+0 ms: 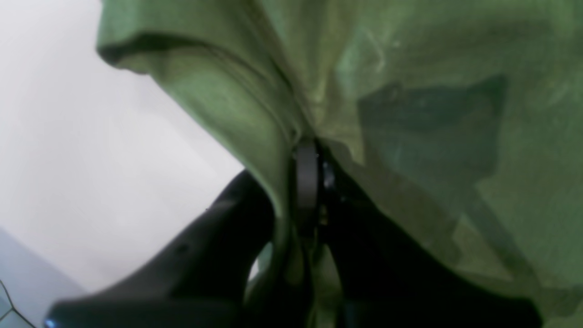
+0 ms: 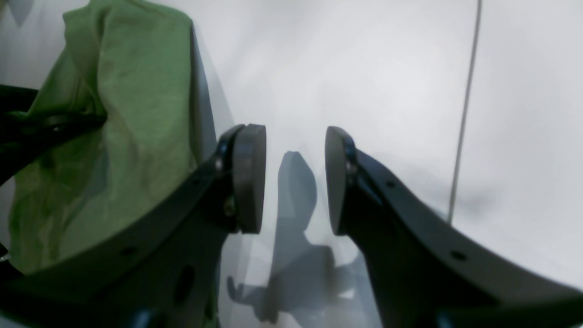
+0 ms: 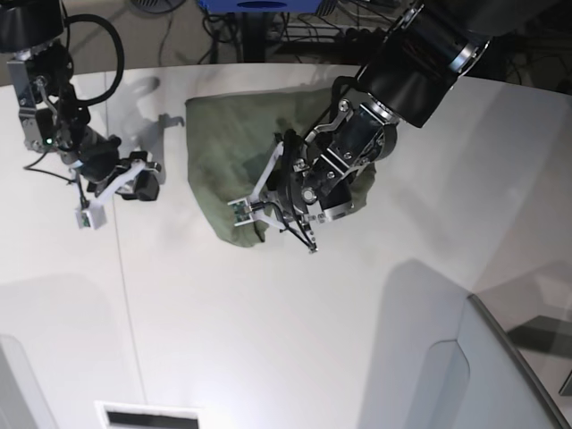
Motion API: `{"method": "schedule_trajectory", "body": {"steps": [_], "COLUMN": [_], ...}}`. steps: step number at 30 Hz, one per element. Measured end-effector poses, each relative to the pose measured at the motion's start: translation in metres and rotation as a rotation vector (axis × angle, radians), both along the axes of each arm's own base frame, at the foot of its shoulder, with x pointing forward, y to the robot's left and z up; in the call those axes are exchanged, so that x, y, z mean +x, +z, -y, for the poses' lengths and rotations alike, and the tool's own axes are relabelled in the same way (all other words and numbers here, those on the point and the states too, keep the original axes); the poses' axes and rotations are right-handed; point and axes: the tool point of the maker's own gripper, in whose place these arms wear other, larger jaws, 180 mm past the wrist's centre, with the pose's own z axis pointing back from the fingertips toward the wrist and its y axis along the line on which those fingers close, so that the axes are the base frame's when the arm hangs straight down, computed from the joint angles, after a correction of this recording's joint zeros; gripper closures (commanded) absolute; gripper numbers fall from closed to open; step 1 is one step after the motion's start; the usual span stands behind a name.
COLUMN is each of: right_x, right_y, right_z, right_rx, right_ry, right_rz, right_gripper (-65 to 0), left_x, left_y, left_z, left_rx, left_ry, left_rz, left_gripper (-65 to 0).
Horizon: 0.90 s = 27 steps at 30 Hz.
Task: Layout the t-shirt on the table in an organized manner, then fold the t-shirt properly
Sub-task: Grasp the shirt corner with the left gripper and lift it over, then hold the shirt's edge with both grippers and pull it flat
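Observation:
The olive-green t-shirt lies bunched on the white table, toward its far side. My left gripper is at the shirt's near edge. In the left wrist view it is shut on a gathered fold of the t-shirt, and cloth drapes over the left finger. My right gripper is left of the shirt, apart from it. In the right wrist view it is open and empty just above the table, with the t-shirt to its left.
A thin dark seam runs across the table; in the base view it shows below my right gripper. A grey angled panel stands at the near right corner. Cables lie beyond the curved far edge.

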Motion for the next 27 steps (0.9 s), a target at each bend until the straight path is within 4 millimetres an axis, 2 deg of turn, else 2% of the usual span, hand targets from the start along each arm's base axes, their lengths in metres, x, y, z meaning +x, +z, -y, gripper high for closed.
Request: {"method": "schedule_trajectory", "body": {"steps": [3,5,7,8,12,16,19,20,22,24,25,27], "right_x": [0.000,0.000,0.000,0.000,-0.001,0.000,0.004,0.004,-0.002,-0.009,-0.013,-0.019], "right_y": [0.000,0.000,0.000,0.000,0.000,0.001,0.020,0.029,0.046,0.062,0.069,0.078], "right_z": [0.000,0.000,-0.001,-0.001,-0.001,-0.002,-0.011,-0.018,-0.033,-0.048,-0.054,-0.062], "right_rx": [0.000,0.000,0.000,0.000,0.000,-0.001,0.002,0.011,0.013,0.020,0.026,0.033], "right_ry": [0.000,0.000,0.002,0.002,0.002,0.007,0.035,0.056,0.118,0.177,0.204,0.231], "right_rz": [0.000,-0.001,-0.001,-0.001,-0.002,0.004,0.057,0.076,0.081,0.091,0.096,0.104], "right_gripper": [-20.9,-20.9,-20.9,-20.9,-20.9,-20.9,-20.9,-20.9,-20.7,-19.2,-16.1,-5.7], "left_x": [0.003,0.012,0.019,0.022,0.038,0.075,0.091,0.089,0.074,0.044,0.027,-0.008], "left_y": [0.002,0.007,0.011,0.015,0.037,0.086,0.140,0.154,0.166,0.143,0.125,0.090], "left_z": [-0.001,-0.005,-0.007,-0.008,-0.002,-0.004,-0.002,0.000,0.000,-0.007,-0.015,-0.026], "left_rx": [0.005,0.018,0.029,0.031,0.019,0.058,0.055,0.042,0.032,-0.016,-0.015,-0.037], "left_ry": [0.002,0.004,0.007,0.006,-0.016,0.007,0.023,0.017,0.022,0.070,0.100,0.135], "left_rz": [0.009,0.024,0.037,0.050,0.108,0.228,0.363,0.398,0.427,0.352,0.295,0.193], "left_gripper": [-24.2,-36.5,-47.7,-51.3,-59.1,-59.4,-55.5,-51.2,-34.2,-8.2,0.0,0.0]}}
